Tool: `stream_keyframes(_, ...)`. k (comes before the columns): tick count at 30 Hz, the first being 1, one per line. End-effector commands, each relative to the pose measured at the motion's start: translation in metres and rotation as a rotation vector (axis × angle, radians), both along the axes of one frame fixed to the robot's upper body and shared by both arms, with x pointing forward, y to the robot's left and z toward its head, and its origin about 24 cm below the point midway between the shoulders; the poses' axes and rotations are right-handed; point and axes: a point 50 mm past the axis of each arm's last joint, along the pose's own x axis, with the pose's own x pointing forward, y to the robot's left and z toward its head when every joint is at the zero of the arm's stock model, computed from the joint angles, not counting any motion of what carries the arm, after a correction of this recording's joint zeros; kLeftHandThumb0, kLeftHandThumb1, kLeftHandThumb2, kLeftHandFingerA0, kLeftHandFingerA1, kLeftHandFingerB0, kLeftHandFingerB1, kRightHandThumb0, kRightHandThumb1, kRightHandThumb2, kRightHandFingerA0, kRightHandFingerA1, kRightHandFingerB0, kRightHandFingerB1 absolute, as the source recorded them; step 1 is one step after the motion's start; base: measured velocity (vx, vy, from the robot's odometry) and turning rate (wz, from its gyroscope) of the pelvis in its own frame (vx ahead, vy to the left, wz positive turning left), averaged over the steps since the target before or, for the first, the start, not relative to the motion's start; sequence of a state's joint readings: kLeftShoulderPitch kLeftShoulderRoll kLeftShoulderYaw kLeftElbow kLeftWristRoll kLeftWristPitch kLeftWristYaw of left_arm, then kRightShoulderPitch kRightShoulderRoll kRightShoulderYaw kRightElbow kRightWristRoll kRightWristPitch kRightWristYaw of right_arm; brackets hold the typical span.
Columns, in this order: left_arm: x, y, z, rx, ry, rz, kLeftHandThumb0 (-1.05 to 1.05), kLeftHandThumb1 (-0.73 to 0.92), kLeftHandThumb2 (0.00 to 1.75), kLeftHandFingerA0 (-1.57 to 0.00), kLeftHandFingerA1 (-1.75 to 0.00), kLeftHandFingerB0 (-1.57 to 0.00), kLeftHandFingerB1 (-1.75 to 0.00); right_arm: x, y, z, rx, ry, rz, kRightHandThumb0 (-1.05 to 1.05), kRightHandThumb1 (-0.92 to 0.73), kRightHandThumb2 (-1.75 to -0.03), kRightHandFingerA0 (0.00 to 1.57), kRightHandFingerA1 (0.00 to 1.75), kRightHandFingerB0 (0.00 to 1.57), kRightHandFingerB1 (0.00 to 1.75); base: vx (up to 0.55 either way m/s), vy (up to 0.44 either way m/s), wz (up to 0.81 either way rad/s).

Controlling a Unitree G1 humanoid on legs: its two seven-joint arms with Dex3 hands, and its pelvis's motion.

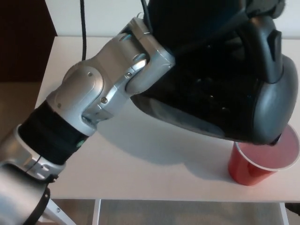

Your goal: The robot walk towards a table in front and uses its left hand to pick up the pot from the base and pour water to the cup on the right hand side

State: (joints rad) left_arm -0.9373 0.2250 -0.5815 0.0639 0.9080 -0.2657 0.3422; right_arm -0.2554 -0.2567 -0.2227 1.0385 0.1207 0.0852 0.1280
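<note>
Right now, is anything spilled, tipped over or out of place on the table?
No spill shows on the white table. The red cup stands upright near the front right edge. The black kettle is steeply tilted, but it is held above the table with its lower end over the cup's rim, so that looks deliberate.

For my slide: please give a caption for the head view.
Left hand tilts black pot over red cup.

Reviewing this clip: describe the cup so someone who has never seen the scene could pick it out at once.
Start at the white table and go to its near right corner. There the cup stands upright, partly hidden under the tilted black pot held by the left hand. It is the only red thing there, with a white rim.
</note>
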Motion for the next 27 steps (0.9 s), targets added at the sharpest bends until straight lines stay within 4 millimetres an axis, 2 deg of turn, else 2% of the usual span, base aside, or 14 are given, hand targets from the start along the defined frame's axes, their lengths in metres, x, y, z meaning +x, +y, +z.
stream_keyframes(1, -0.0096, -0.0056, 0.0112, 0.033, -0.167, -0.055, -0.4, 0.44, 0.64, -1.2, -1.42, -0.94, -0.65, -0.0027, -0.008, 0.0015, -0.012, 0.008, -0.016, -0.24, -0.67, -0.69, 0.43, 0.66, 0.44, 0.61, 0.0, 0.0, 0.0)
stream_keyframes(7, -0.0116, -0.0088, 0.0131, 0.066, -0.224, -0.065, -0.43, 0.43, 0.65, -1.21, -1.37, -0.94, -0.65, -0.003, -0.0081, 0.0015, -0.021, 0.002, -0.015, -0.25, -0.64, -0.7, 0.47, 0.69, 0.51, 0.69, 0.0, 0.0, 0.0)
stream_keyframes(9, -0.0122, -0.01, 0.0168, 0.12, -0.33, -0.067, -0.4, 0.43, 0.65, -1.2, -1.37, -0.94, -0.65, -0.0015, -0.008, 0.0025, -0.019, 0.001, -0.008, -0.26, -0.65, -0.69, 0.45, 0.67, 0.48, 0.66, 0.0, 0.0, 0.0)
stream_keyframes(11, -0.0114, -0.0103, 0.019, 0.156, -0.367, -0.049, -0.41, 0.45, 0.66, -1.18, -1.39, -0.92, -0.65, -0.0002, -0.0067, 0.0026, -0.016, -0.003, -0.023, -0.26, -0.63, -0.7, 0.48, 0.72, 0.5, 0.68, 0.0, 0.0, 0.0)
stream_keyframes(12, -0.0113, -0.0103, 0.0189, 0.156, -0.369, -0.049, -0.41, 0.45, 0.66, -1.18, -1.39, -0.92, -0.65, -0.0002, -0.0067, 0.0026, -0.016, -0.003, -0.023, -0.26, -0.63, -0.7, 0.48, 0.72, 0.5, 0.68, 0.0, 0.0, 0.0)
stream_keyframes(13, -0.0119, -0.0112, 0.0197, 0.16, -0.372, -0.054, -0.32, 0.49, 0.57, -1.15, -1.44, -0.95, -0.61, -0.0009, -0.0077, 0.0028, -0.02, 0.001, -0.012, -0.28, -0.64, -0.69, 0.48, 0.72, 0.49, 0.67, 0.0, 0.0, 0.0)
stream_keyframes(21, -0.01, -0.011, 0.0185, 0.15, -0.403, -0.064, -0.31, 0.5, 0.55, -1.15, -1.47, -0.98, -0.65, 0.0011, -0.0069, 0.0036, -0.008, -0.002, -0.014, -0.26, -0.66, -0.68, 0.45, 0.67, 0.51, 0.69, 0.0, 0.0, 0.0)
stream_keyframes(22, -0.0096, -0.0111, 0.0186, 0.136, -0.38, -0.079, -0.28, 0.57, 0.57, -1.09, -1.61, -0.97, -0.97, 0.0023, -0.0069, 0.0044, -0.014, -0.009, -0.008, -0.28, -0.63, -0.7, 0.46, 0.69, 0.48, 0.67, 0.0, 0.0, 0.0)
stream_keyframes(26, -0.0089, -0.0111, 0.0188, 0.135, -0.381, -0.087, -0.28, 0.55, 0.62, -1.08, -1.65, -0.97, -0.95, 0.0031, -0.0066, 0.0049, -0.015, -0.016, -0.003, -0.28, -0.6, -0.71, 0.46, 0.7, 0.5, 0.71, 0.0, 0.0, 0.0)
stream_keyframes(27, -0.0084, -0.0114, 0.0194, 0.137, -0.383, -0.085, -0.29, 0.55, 0.62, -1.09, -1.65, -0.98, -0.84, 0.0041, -0.0067, 0.0061, -0.017, -0.023, 0.005, -0.27, -0.61, -0.72, 0.45, 0.7, 0.5, 0.71, 0.0, 0.0, 0.0)
